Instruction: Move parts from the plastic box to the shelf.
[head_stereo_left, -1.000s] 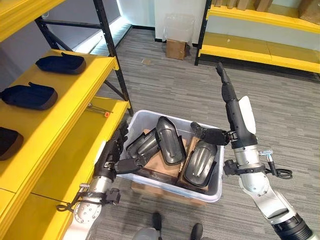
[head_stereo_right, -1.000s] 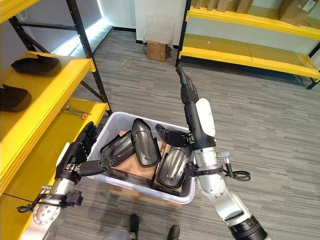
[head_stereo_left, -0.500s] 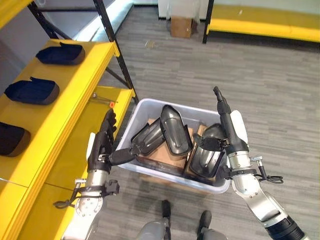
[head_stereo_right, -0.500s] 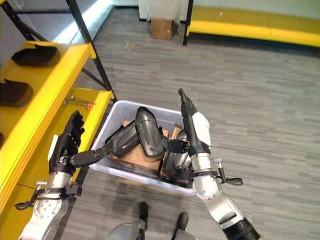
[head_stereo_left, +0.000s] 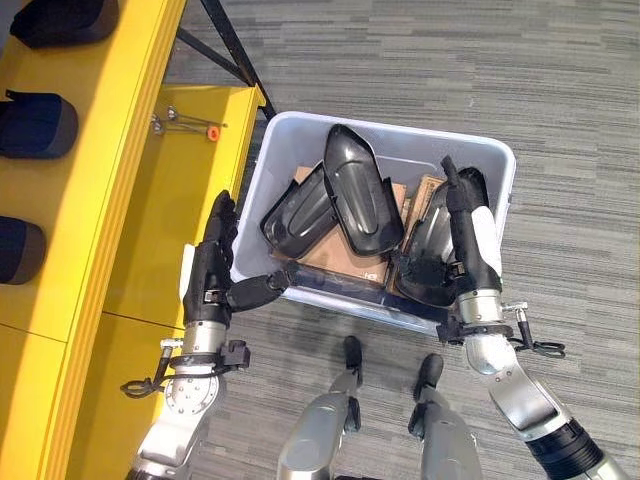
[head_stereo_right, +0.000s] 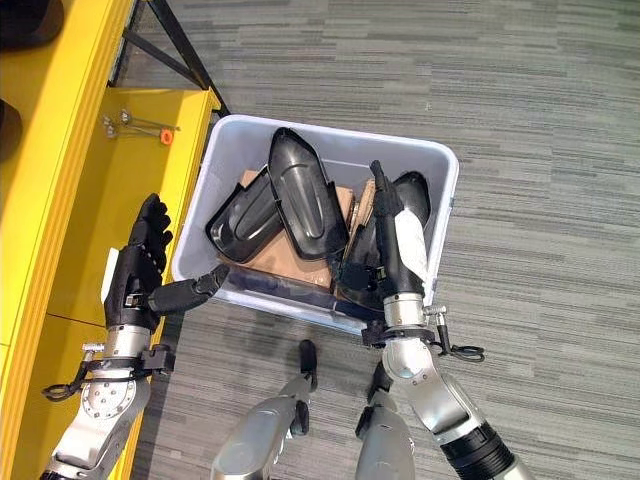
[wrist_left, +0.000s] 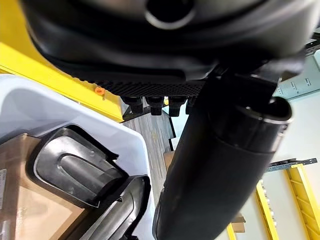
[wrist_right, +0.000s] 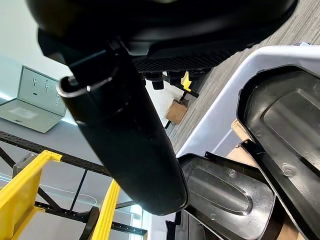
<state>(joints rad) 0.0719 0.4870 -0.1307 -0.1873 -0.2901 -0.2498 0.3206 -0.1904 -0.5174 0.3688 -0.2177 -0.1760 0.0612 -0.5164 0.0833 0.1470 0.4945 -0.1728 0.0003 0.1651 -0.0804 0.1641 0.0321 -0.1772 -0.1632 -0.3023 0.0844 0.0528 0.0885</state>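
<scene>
We found the left hand (head_stereo_left: 210, 275) with fingers straight, thumb against the plastic box's (head_stereo_left: 497, 165) near-left corner. The right hand (head_stereo_left: 465, 235) stood over black parts (head_stereo_left: 362, 205) at its right edge, fingers extended, gripping nothing.

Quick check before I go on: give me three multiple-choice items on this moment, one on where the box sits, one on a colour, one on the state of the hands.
1. Where is the plastic box?
A. On the shelf's top board
B. On a cardboard box beside the shelf
C. Held up in both hands

2. What colour are the boards of the shelf?
A. Yellow
B. Blue
C. White

3. How are the left hand and the right hand?
A. Both clenched round parts
B. Both with straight fingers, holding nothing
C. Left carries a part, right is idle

Key: 1 B, the box stands on cardboard, next to the shelf's edge. 2 A, the boards are yellow on a black frame. 3 B, each hand's fingers are stretched out at the box, while the dark parts lie inside it.
</scene>
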